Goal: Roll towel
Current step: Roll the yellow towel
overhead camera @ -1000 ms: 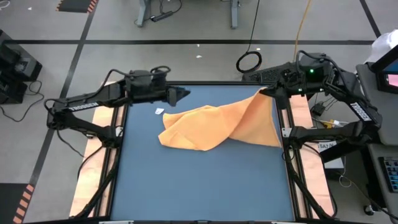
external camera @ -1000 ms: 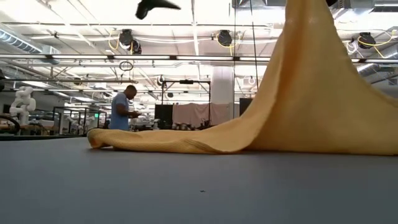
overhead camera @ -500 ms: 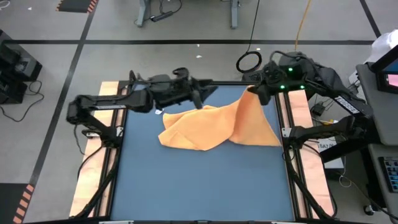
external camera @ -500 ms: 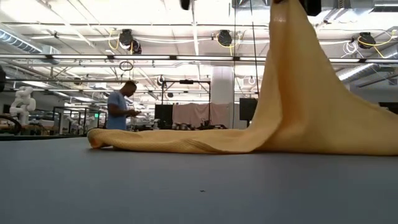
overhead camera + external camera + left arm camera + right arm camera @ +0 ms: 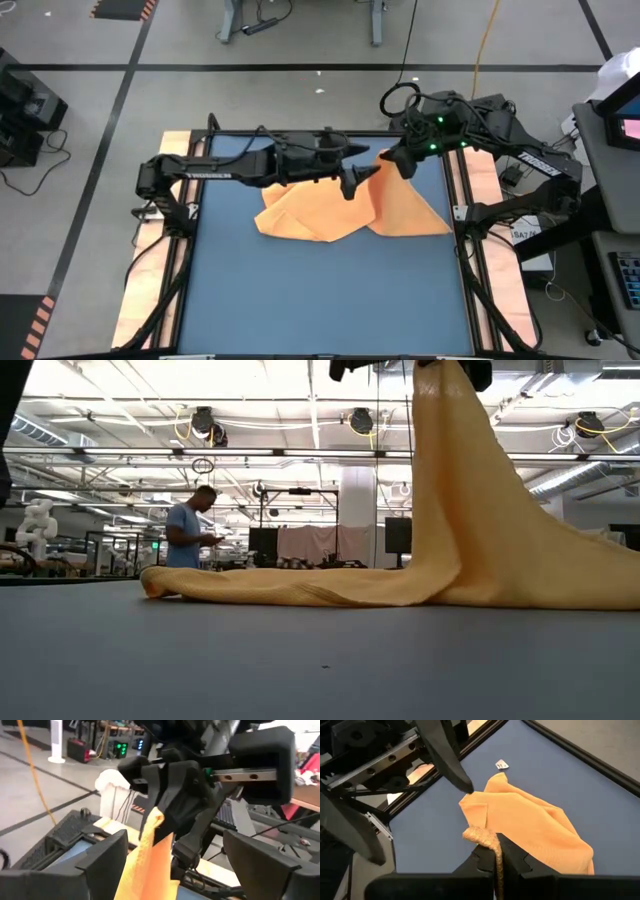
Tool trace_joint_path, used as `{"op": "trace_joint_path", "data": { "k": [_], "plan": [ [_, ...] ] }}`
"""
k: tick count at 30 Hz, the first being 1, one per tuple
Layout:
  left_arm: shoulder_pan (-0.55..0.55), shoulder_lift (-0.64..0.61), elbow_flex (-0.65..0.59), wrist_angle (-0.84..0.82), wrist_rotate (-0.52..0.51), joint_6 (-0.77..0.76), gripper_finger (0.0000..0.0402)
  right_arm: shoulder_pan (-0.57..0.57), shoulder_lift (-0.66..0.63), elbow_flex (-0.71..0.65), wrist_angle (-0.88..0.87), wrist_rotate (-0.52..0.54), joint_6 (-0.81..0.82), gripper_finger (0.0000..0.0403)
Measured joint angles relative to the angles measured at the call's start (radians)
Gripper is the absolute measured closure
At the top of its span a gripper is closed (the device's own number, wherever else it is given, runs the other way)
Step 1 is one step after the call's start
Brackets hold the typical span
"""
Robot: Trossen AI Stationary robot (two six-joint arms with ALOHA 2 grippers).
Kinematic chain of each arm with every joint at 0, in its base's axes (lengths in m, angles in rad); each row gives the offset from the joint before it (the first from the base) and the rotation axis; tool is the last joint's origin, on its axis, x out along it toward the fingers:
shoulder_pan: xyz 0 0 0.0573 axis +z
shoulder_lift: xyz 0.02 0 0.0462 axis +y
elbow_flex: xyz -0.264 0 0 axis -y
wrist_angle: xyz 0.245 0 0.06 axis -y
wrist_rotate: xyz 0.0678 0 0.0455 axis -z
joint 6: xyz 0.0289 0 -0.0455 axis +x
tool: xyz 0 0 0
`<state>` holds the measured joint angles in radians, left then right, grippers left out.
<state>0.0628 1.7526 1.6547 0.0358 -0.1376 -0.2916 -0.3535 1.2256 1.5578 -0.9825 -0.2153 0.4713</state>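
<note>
The orange-yellow towel (image 5: 320, 208) lies crumpled on the blue table top, with its far right corner drawn up into a tall peak (image 5: 450, 480). My right gripper (image 5: 393, 160) is above the table's far right part, shut on that corner. My left gripper (image 5: 352, 185) is open, close on the left of the raised corner. In the left wrist view its two fingers stand apart on either side of the hanging edge (image 5: 150, 855). A small white tag (image 5: 502, 765) shows at the towel's far left corner. My right gripper pinches the towel's raised corner (image 5: 479, 836) between its two fingers; a bunched, rolled edge sticks out beside them. The fingers come from above, slanting down. The cloth hangs below them in a steep peak, and the towel's other end (image 5: 230, 588) lies on the table.
Bare blue table (image 5: 330, 300) lies on the near side of the towel. Black frame rails and wooden strips (image 5: 478, 260) run along both sides. A person (image 5: 188, 535) stands far off in the room behind the table.
My left gripper has swept from the table's far left toward the right, up to the raised corner. My right gripper has carried that corner toward the left. The peak has grown narrower and steeper, while the towel's left part has stayed flat on the table.
</note>
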Motion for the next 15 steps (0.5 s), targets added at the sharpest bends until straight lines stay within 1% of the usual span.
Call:
{"op": "trace_joint_path", "data": {
  "k": [10, 15],
  "plan": [
    [-0.005, 0.012, 0.0, 0.01, 0.008, 0.115, 0.0129, 0.037, 0.0, 0.0, -0.001, 0.0, -0.01, 0.0403],
    [-0.004, 0.018, 0.0, 0.003, 0.007, 0.13, 0.0151, 0.043, 0.0, 0.0, -0.001, 0.001, -0.015, 0.0403]
  ]
}}
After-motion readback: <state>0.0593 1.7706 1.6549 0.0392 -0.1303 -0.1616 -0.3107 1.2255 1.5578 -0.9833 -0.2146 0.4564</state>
